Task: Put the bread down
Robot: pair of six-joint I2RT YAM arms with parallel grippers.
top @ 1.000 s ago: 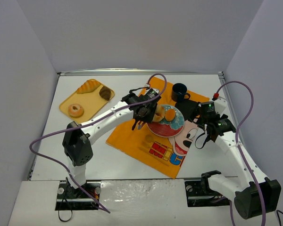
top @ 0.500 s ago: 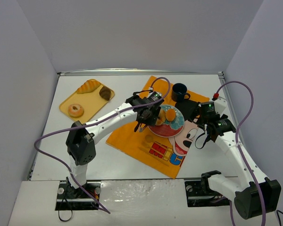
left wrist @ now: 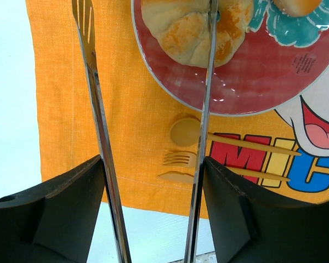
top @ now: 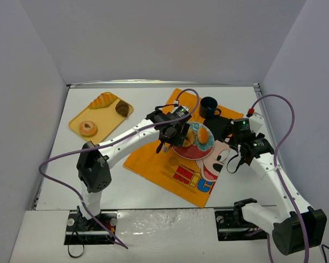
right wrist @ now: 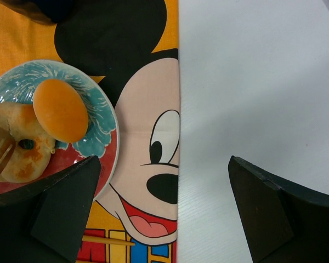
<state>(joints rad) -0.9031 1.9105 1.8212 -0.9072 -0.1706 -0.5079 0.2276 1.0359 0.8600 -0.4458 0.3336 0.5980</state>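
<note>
Left pincer (left wrist: 147, 11) spread over bread (left wrist: 181, 27), bread lying crosswise on red plate (left wrist: 252, 82)

You will find the pale, brown-patched bread ring (left wrist: 175, 30) lying flat on the red part of the plate (left wrist: 263, 76), just beside a round orange bun (right wrist: 60, 109).

Bun (left wrist: 175, 33) cut by top edge (plate (left wrist: 274, 82) too)
</note>
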